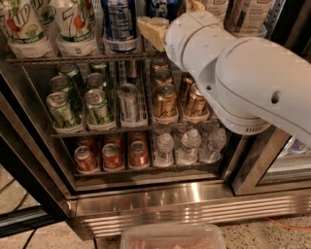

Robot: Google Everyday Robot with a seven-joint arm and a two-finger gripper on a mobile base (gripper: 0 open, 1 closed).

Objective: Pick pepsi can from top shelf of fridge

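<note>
The fridge [160, 199] stands open with its wire racks in view. On the top shelf [53, 59], the highest rack in view, a dark blue can, the pepsi can [160, 7], shows only partly at the upper edge, right of a blue-and-white striped can [116, 22]. My gripper [168, 13] reaches in at that shelf. Its beige fingers [153, 30] stand apart, one left of the pepsi can and one at its right. The gripper is open and holds nothing. My white arm [243, 73] hides the shelf's right part.
7UP bottles [73, 24] stand at the shelf's left. The rack below holds green cans [60, 109], a striped can [128, 102] and bronze cans [166, 99]. The lowest rack holds red cans [112, 155] and water bottles [189, 146]. A clear plastic tray [172, 237] lies on the floor.
</note>
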